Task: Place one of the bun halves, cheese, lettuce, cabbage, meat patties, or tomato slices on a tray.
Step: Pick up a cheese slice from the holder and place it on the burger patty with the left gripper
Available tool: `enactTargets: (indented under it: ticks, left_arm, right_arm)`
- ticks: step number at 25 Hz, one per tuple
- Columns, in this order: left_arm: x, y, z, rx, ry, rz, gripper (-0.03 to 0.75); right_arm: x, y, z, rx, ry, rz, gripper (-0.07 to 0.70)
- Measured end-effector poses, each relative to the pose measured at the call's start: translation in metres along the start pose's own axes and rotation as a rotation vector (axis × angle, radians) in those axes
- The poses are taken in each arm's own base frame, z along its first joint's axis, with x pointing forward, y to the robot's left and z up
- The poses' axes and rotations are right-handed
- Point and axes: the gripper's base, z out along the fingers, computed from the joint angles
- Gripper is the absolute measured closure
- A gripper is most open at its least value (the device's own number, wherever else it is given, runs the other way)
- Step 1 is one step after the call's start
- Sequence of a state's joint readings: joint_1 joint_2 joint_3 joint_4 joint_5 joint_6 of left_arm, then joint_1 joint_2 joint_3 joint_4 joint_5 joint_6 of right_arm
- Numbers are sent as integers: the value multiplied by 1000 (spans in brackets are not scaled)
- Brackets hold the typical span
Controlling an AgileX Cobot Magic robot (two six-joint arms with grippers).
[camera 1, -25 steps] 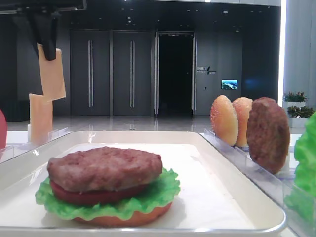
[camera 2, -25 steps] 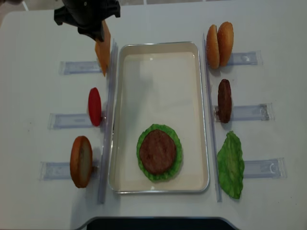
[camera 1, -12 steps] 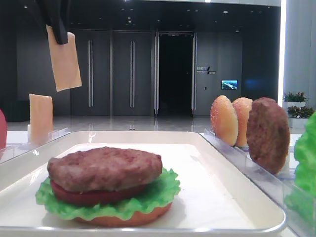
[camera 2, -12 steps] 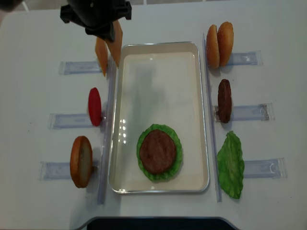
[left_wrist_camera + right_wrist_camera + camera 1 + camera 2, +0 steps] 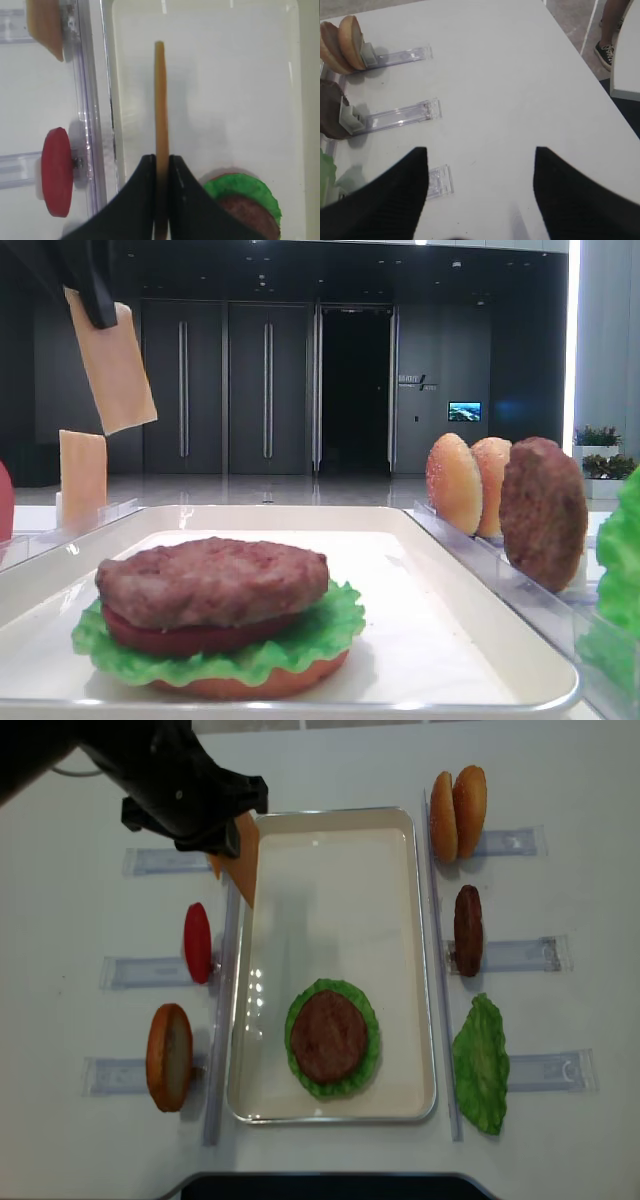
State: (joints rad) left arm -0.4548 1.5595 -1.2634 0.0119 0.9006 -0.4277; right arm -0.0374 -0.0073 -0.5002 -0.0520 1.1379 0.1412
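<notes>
My left gripper (image 5: 161,157) is shut on a thin pale orange cheese slice (image 5: 160,100), which hangs edge-on above the back left part of the white tray (image 5: 225,75). From overhead, the cheese (image 5: 245,860) sits just over the tray's left rim (image 5: 247,920), under the dark gripper (image 5: 225,835). In the low front view the slice (image 5: 112,365) dangles tilted, high at the left. On the tray lies a stack topped by a brown patty (image 5: 328,1035) on green lettuce (image 5: 370,1020). My right gripper (image 5: 480,155) stands open over bare table.
A twin cheese slice (image 5: 213,865), a tomato slice (image 5: 197,942) and a bun half (image 5: 168,1057) stand in clear racks left of the tray. On the right are two bun halves (image 5: 457,812), a patty (image 5: 467,930) and a lettuce leaf (image 5: 482,1063).
The left gripper has carried the cheese up out of its rack, then right and forward to the tray's left rim. The twin slice stays in the rack.
</notes>
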Motion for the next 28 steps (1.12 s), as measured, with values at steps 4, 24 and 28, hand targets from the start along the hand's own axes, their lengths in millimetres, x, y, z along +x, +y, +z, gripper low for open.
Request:
enactTargets:
  ticks: [4,24,28]
  left_arm:
    - [12,3,-6,36,-22,-20,680]
    - [64,9,-11,240,-35,-43,680]
    - [72,7,-11,305,-39,-31,680]
  right_arm:
    - [0,0,0,0,0,0,171]
    - [0,0,0,0,0,0,171]
    - [0,0,0,0,0,0,171]
